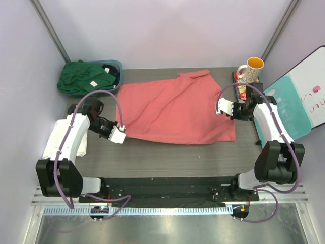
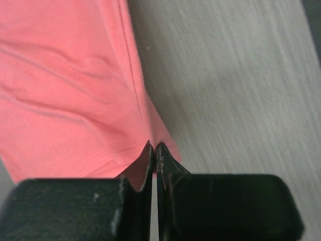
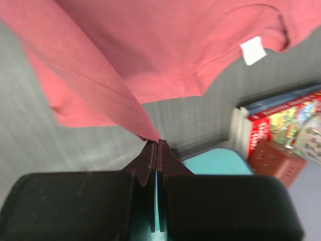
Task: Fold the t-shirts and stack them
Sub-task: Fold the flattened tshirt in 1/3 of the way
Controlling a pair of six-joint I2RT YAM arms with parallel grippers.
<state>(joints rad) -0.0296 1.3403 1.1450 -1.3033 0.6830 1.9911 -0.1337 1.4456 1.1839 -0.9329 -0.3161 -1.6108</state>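
The coral-red t-shirt [image 1: 175, 109] lies spread across the middle of the table. My left gripper [image 1: 120, 134] is shut on its near left corner, seen pinched between the jaws in the left wrist view [image 2: 154, 146]. My right gripper [image 1: 223, 105] is shut on the shirt's right edge, and the right wrist view [image 3: 157, 142] shows that edge lifted off the table, with the shirt's small white label [image 3: 253, 50] beyond. A dark green t-shirt [image 1: 84, 76] lies heaped in the teal tub [image 1: 116, 66] at the back left. A white cloth [image 1: 83, 145] shows under my left arm.
A yellow-lined mug [image 1: 250, 69] and a stack of books [image 1: 240, 87] stand at the back right. A teal and white board [image 1: 297, 104] leans at the right edge. The books and a brown block [image 3: 273, 156] show close in the right wrist view.
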